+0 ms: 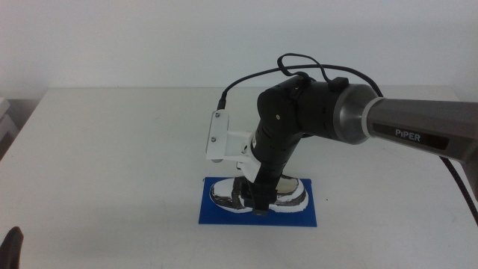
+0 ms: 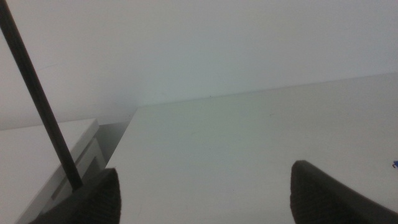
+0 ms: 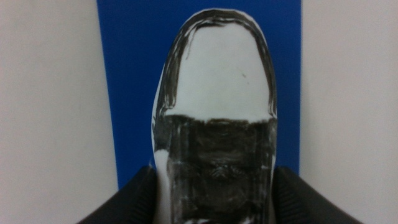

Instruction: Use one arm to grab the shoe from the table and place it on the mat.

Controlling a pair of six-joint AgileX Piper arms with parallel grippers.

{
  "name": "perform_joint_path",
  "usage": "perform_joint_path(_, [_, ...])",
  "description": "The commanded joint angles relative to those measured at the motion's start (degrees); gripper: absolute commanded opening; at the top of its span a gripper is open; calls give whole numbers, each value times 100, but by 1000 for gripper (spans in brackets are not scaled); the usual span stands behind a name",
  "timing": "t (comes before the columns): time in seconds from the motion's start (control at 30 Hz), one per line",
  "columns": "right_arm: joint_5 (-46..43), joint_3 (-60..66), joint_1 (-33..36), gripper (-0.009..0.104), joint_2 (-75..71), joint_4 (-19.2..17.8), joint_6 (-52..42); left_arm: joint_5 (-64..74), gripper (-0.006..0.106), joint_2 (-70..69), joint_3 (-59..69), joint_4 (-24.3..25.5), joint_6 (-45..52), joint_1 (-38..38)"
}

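Observation:
The shoe (image 1: 291, 196), white with black panels, lies on the blue mat (image 1: 216, 215) near the table's (image 1: 112, 149) front middle. The right arm (image 1: 314, 112) reaches in from the right and points down over it. My right gripper (image 1: 258, 203) has its jaws against both sides of the shoe's middle. In the right wrist view the shoe (image 3: 217, 81) fills the gap between the jaws of the right gripper (image 3: 214, 202), with its toe over the mat (image 3: 130, 74). My left gripper (image 1: 11, 246) waits at the bottom left, open and empty (image 2: 205, 199).
A white unit (image 1: 6, 119) stands beyond the table's left edge, also shown in the left wrist view (image 2: 43, 149). A black cable (image 2: 37, 99) crosses that view. Bare white tabletop (image 3: 50, 112) lies around the mat.

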Motion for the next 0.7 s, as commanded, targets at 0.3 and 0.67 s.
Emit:
perform_joint_path(0.3, [-311,-131,-54,-4,-326,81,-85,-465,94,-41,29,-49,-34,-22])
perform_joint_path(0.67, [-353,-125,-54,73,-743,281,17,-465,94,-41,29,-49,-34,-22])
